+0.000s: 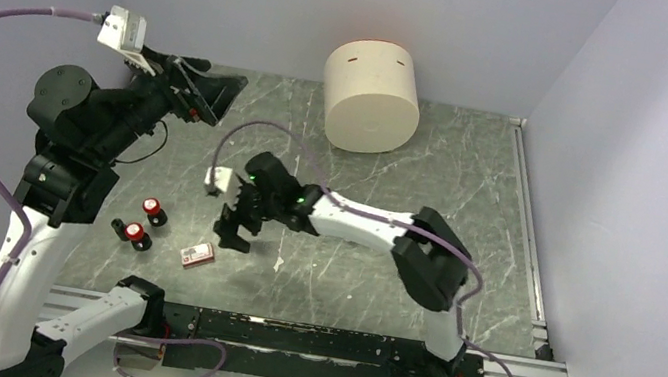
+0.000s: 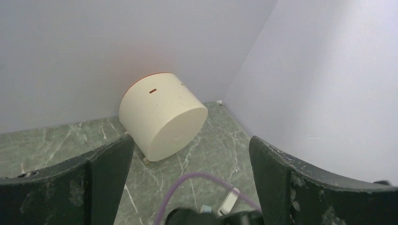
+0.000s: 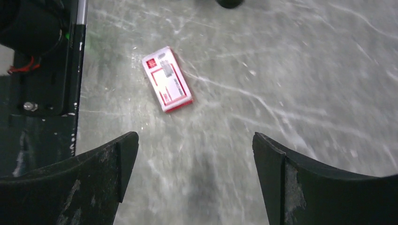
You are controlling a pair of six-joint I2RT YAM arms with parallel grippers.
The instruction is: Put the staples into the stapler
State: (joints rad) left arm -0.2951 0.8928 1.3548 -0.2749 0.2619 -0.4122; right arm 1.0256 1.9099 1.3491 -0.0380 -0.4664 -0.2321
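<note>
Staples box (image 3: 167,86) lies flat, skewed beside the near black rail (image 3: 47,70), just ahead of the right gripper (image 3: 195,140), spread wide and empty, so a crooked pinch could skid or crush it; farther off, the left gripper (image 2: 192,145) gapes empty too.

left gripper (image 2: 191,143) held high, jaws wide apart; right gripper (image 3: 195,138) slanted, jaws wide apart.

Staples box (image 3: 167,86): red-and-white print too blurred to read; no legible text anywhere.
</note>
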